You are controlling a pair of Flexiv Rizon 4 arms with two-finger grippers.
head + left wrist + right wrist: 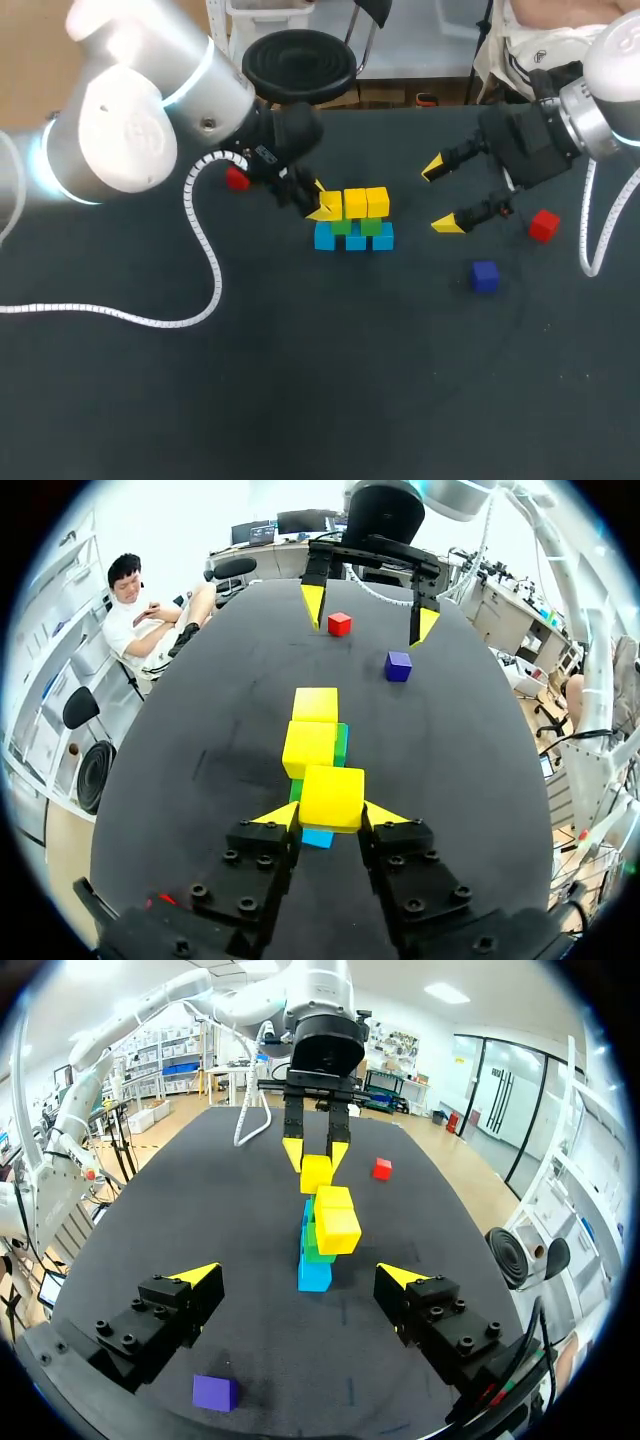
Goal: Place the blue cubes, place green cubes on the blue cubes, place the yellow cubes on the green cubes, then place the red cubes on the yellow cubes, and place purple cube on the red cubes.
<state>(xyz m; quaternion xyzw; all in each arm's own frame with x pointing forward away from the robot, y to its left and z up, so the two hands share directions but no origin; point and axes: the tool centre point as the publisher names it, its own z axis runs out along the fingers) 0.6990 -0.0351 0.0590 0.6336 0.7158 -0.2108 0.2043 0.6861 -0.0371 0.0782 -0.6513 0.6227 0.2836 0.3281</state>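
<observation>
Head view: at frame centre, the left gripper [322, 207] is clamping the leftmost yellow cube [331, 204] on stacked green cubes [371, 227] and light-blue cubes [355, 240]. Right of centre, the right gripper [440, 197] is hanging wide open, empty.
Left wrist view: both fingers [268, 817] are pressing that cube.
Right wrist view: a purple cube [214, 1392] is lying beside one finger.

Dark table [300, 380] (matte top)

You're looking at a black table [300, 400] with a matte, slightly speckled top. It fills nearly all the head view; its far edge runs straight, and light falls evenly on it.
</observation>
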